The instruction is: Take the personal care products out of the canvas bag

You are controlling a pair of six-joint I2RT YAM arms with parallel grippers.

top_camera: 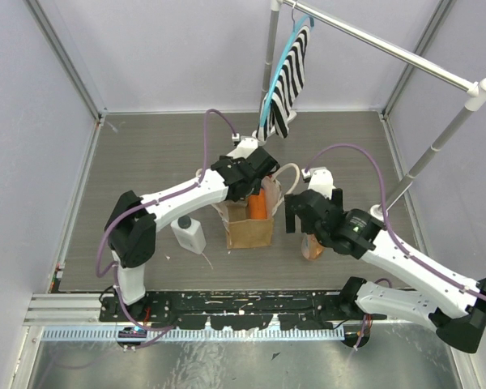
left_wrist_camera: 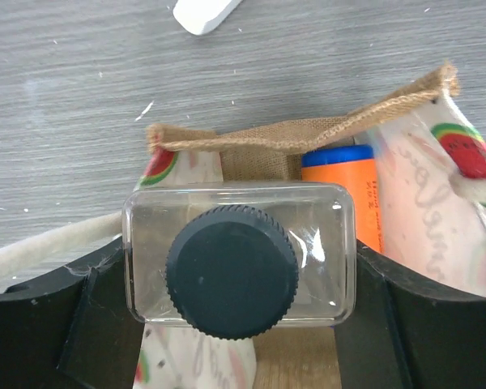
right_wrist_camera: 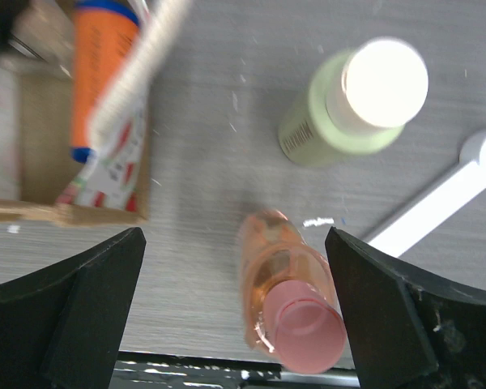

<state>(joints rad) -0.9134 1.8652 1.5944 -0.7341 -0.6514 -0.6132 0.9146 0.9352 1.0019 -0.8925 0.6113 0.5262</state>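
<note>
so the left gripper (left_wrist_camera: 239,279) has its jaws clamped on both flat sides of a clear squarish plastic bottle with a ribbed black cap (left_wrist_camera: 227,212), upright in the mouth of the tan canvas bag (left_wrist_camera: 292,138); grabbing the body should let it lift straight out; an orange bottle with a blue cap (left_wrist_camera: 340,194) sits beside it inside; the right gripper (right_wrist_camera: 233,243) hangs wide open, empty, over a pink bottle (right_wrist_camera: 279,275) on the grey table (right_wrist_camera: 202,121), near a standing pale cream-capped bottle (right_wrist_camera: 340,113)
</note>
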